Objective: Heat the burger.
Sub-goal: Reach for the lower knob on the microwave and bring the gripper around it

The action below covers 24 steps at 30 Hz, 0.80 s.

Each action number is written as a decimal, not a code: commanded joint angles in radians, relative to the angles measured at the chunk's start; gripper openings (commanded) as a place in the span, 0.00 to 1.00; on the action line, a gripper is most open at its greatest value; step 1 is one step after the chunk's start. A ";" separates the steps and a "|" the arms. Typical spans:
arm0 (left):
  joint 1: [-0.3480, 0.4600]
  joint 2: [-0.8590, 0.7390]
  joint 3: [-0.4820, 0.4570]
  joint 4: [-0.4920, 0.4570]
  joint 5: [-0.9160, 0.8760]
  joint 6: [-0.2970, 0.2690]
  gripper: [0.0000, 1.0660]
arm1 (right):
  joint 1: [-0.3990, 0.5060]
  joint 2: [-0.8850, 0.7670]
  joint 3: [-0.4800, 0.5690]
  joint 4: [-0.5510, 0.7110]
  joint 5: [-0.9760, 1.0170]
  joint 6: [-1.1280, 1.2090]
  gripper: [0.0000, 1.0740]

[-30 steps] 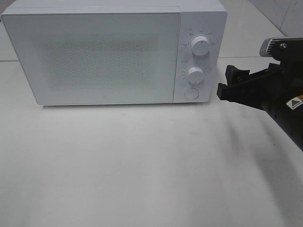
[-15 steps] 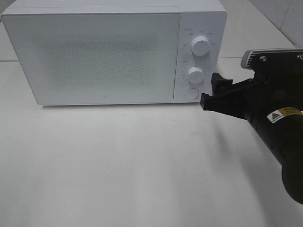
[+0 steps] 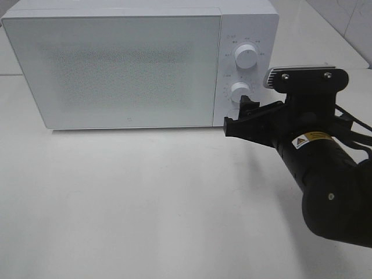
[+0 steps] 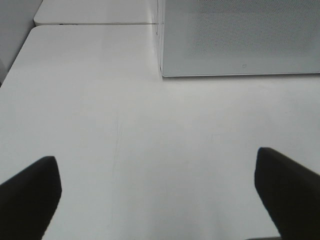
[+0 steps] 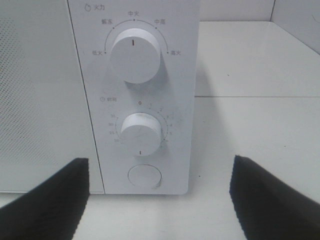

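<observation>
The burger is not in view in any frame. The white microwave (image 3: pixel 116 64) stands at the back of the table with its door shut. My right gripper (image 3: pixel 237 115) is open and empty, close in front of the microwave's control panel, level with the lower knob (image 3: pixel 239 91). In the right wrist view the gripper (image 5: pixel 159 200) has its jaws spread wide on either side of the round button (image 5: pixel 145 176), below the lower knob (image 5: pixel 141 132) and upper knob (image 5: pixel 135 55). My left gripper (image 4: pixel 157 195) is open and empty above the bare table, short of the microwave's front left corner (image 4: pixel 240 35).
The white table (image 3: pixel 145 197) stretches in front of the microwave. The upper knob (image 3: pixel 246 56) shows above my right gripper. The right arm's black body (image 3: pixel 325 186) fills the right side. A second white surface (image 4: pixel 90 12) adjoins at the back.
My right gripper has moved left from the table's right edge to just in front of the microwave's control panel, now covering the round button. The microwave has not changed.
</observation>
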 commanded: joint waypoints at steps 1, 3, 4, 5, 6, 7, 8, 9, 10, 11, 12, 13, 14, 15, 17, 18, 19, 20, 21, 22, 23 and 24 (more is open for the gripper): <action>0.004 -0.025 0.000 -0.006 -0.004 -0.006 0.92 | 0.003 0.045 -0.056 0.001 -0.192 -0.008 0.71; 0.004 -0.025 0.000 -0.006 -0.004 -0.006 0.92 | -0.004 0.066 -0.079 0.000 -0.192 -0.008 0.71; 0.004 -0.025 0.000 -0.006 -0.004 -0.006 0.92 | -0.004 0.076 -0.091 0.000 -0.192 -0.008 0.71; 0.004 -0.025 0.000 -0.006 -0.004 -0.006 0.92 | -0.004 0.076 -0.091 0.000 -0.192 -0.008 0.71; 0.004 -0.025 0.000 -0.006 -0.004 -0.006 0.92 | -0.004 0.097 -0.115 0.000 -0.192 -0.008 0.71; 0.004 -0.025 0.000 -0.006 -0.004 -0.006 0.92 | -0.004 0.116 -0.137 0.000 -0.192 -0.008 0.71; 0.004 -0.025 0.000 -0.006 -0.004 -0.006 0.92 | -0.004 0.116 -0.137 0.000 -0.192 -0.008 0.71; 0.004 -0.025 0.000 -0.006 -0.004 -0.006 0.92 | -0.005 0.127 -0.149 0.000 -0.192 -0.008 0.71; 0.004 -0.025 0.000 -0.006 -0.004 -0.006 0.92 | -0.022 0.148 -0.173 -0.008 -0.192 -0.005 0.71; 0.004 -0.025 0.000 -0.006 -0.004 -0.006 0.92 | -0.022 0.148 -0.173 -0.008 -0.192 -0.005 0.71; 0.004 -0.025 0.000 -0.006 -0.004 -0.006 0.92 | -0.030 0.158 -0.183 -0.015 -0.192 0.000 0.71; 0.004 -0.025 0.000 -0.006 -0.004 -0.006 0.92 | -0.049 0.180 -0.204 -0.033 -0.192 0.019 0.71; 0.004 -0.025 0.000 -0.006 -0.004 -0.006 0.92 | -0.049 0.180 -0.204 -0.033 -0.192 0.019 0.71; 0.004 -0.025 0.000 -0.006 -0.004 -0.006 0.92 | -0.054 0.187 -0.213 -0.041 -0.192 0.023 0.71; 0.004 -0.025 0.000 -0.006 -0.004 -0.006 0.92 | -0.064 0.201 -0.226 -0.056 -0.192 0.023 0.71; 0.004 -0.025 0.000 -0.006 -0.004 -0.006 0.92 | -0.070 0.206 -0.234 -0.060 -0.192 0.023 0.71; 0.004 -0.025 0.000 -0.006 -0.004 -0.006 0.92 | -0.083 0.218 -0.245 -0.070 -0.191 0.023 0.71; 0.004 -0.025 0.000 -0.006 -0.004 -0.006 0.92 | -0.083 0.218 -0.245 -0.070 -0.191 0.023 0.71; 0.004 -0.025 0.000 -0.006 -0.004 -0.006 0.92 | -0.093 0.231 -0.260 -0.087 -0.188 0.023 0.71; 0.004 -0.025 0.000 -0.006 -0.004 -0.006 0.92 | -0.093 0.231 -0.260 -0.087 -0.188 0.023 0.71; 0.004 -0.025 0.000 -0.006 -0.004 -0.006 0.92 | -0.099 0.238 -0.267 -0.108 -0.187 0.023 0.71; 0.004 -0.025 0.000 -0.006 -0.004 -0.006 0.92 | -0.110 0.256 -0.280 -0.129 -0.183 0.023 0.71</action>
